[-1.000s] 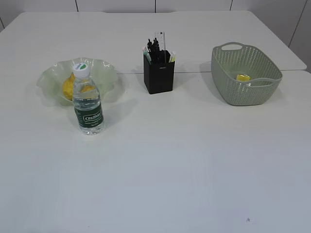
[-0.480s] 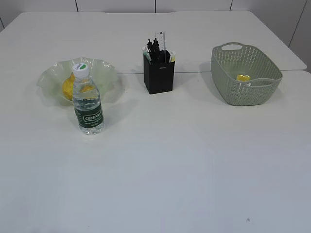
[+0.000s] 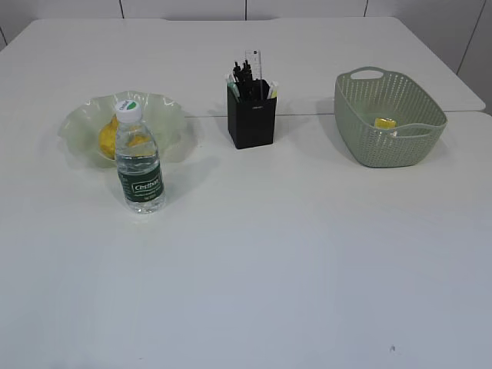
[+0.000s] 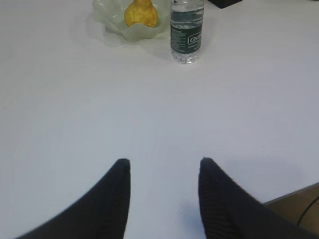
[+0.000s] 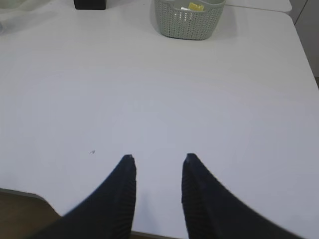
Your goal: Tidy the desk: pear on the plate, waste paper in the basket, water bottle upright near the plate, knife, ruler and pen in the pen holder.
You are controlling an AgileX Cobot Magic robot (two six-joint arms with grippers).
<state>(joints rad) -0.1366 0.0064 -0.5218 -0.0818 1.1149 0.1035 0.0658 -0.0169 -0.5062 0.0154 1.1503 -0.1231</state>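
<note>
Since every item appears sorted, the yellow pear (image 3: 109, 137) is seen cradled in the wavy, translucent plate (image 3: 165, 115), with the clear plastic water bottle (image 3: 139, 163) upright just beside it. Stationery is stood in the black pen holder (image 3: 251, 121); yellow paper (image 3: 384, 123) lies in the perforated basket (image 3: 388, 146). Left gripper (image 4: 164, 165) and right gripper (image 5: 158, 160) are held parted and empty.

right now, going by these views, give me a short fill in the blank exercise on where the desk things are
1. The pear lies on the ____.
2. The water bottle stands ____ on the table, in front of the plate.
3. The yellow waste paper lies inside the ____.
4. Both the left pincer and the right pincer are open and hold ____.

Missing words: plate; upright; basket; nothing
</note>
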